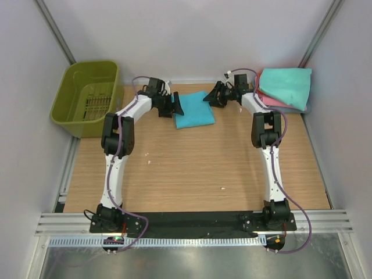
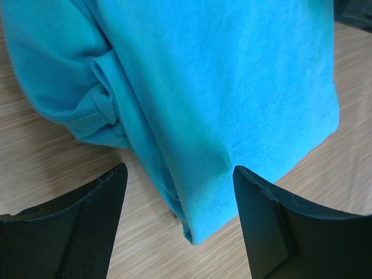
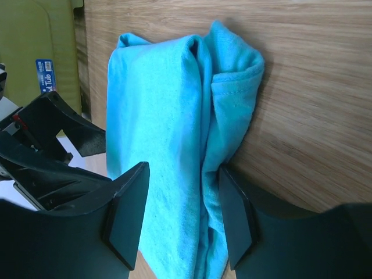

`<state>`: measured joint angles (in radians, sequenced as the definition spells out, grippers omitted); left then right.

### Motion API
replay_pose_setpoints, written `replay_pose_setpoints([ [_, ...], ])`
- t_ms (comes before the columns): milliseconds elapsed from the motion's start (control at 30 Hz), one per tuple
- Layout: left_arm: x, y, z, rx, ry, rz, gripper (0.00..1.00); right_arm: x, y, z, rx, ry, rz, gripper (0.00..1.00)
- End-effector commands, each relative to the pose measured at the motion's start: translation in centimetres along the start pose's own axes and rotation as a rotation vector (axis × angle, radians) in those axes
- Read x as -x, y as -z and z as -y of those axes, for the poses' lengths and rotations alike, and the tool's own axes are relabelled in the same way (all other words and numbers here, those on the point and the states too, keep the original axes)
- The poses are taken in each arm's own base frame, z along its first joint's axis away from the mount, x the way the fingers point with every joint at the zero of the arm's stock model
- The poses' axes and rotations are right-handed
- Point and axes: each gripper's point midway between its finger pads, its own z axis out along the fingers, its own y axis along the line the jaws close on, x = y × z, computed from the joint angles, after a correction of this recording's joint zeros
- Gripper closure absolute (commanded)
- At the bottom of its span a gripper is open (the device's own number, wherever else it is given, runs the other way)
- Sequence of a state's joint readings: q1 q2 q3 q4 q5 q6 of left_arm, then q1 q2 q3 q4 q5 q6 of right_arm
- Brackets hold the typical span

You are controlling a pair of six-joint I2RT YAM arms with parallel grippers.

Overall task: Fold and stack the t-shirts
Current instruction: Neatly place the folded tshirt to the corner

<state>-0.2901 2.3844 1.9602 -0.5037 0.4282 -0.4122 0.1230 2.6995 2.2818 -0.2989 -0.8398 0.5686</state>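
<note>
The turquoise t-shirt (image 1: 195,110) lies folded into a compact rectangle on the table (image 1: 192,168), at the middle of the far edge, flat on the wood and between the two grippers. The left gripper (image 2: 179,174) has its jaws well apart, straddling one corner of the shirt; bare wood shows beside one finger, so nothing is gripped. The right gripper (image 3: 183,174) has its jaws partly apart astride the opposite folded edge. Cloth fills the gap between them, and it cannot be told whether they pinch it. A stack sits at the far right corner, with the mint-teal t-shirt (image 1: 286,84) on top of the pink t-shirt (image 1: 268,100). Folding appears complete. The next move calls for both grippers to open and leave the folded shirt where it lies on the table.
</note>
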Motion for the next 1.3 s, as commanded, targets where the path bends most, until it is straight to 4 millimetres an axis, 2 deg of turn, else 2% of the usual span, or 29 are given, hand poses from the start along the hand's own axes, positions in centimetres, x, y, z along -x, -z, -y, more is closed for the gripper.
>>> replay_pose_setpoints([
  [0,-1.0,-1.5,0.1,-0.016,0.01,-0.028,0.25,-6.5,-3.2,5.2,-0.154,-0.083,-0.135,0.43],
  [300,-1.4,-1.9,0.1,-0.022,0.027,-0.04,0.26,-8.7,-4.2,4.7,-0.165,-0.092,-0.186,0.48],
  [500,-1.7,-2.2,0.2,-0.029,0.031,-0.046,0.26,-9.1,-4.0,5.2,-0.206,-0.072,-0.195,0.68],
  [667,-2.0,-2.4,0.6,-0.036,0.026,-0.053,0.26,-9.2,-4.2,4.5,-0.196,-0.033,-0.209,0.78],
  [767,-2.1,-2.2,0.9,-0.028,0.011,-0.053,0.26,-9.0,-3.6,3.9,-0.195,0.022,-0.221,0.98],
  [867,-1.7,-1.2,1.3,-0.011,-0.025,-0.046,0.23,-7.6,-1.7,3.1,-0.223,0.116,-0.211,0.99],
  [900,-0.7,-0.1,1.6,-0.002,-0.066,-0.021,0.23,-6.1,-0.3,2.1,-0.226,0.151,-0.181,0.98],
  [967,-0.1,1.3,0.7,0.069,-0.114,-0.008,0.2,-4.6,1.7,1.6,-0.253,0.204,-0.16,0.99],
  [1000,0.6,2.2,0.7,0.085,-0.141,0.006,0.2,-3.3,3.0,1.7,-0.282,0.263,-0.138,0.99],
  [1033,1.6,3.7,0.4,0.1,-0.193,0.027,0.19,-1.4,5.1,1.0,-0.304,0.303,-0.093,0.98],
  [1100,1.6,5.3,-0.3,0.118,-0.201,0.008,0.2,0.4,7.5,0.6,-0.34,0.359,-0.061,0.99],
  [1133,2.1,6.5,-0.6,0.125,-0.212,0.015,0.2,2.2,9.8,0.6,-0.387,0.409,-0.02,0.98],
  [1267,0.0,8.5,-1.5,0.13,-0.189,-0.074,0.21,5.1,14.7,1.3,-0.47,0.474,0.041,0.99],
])
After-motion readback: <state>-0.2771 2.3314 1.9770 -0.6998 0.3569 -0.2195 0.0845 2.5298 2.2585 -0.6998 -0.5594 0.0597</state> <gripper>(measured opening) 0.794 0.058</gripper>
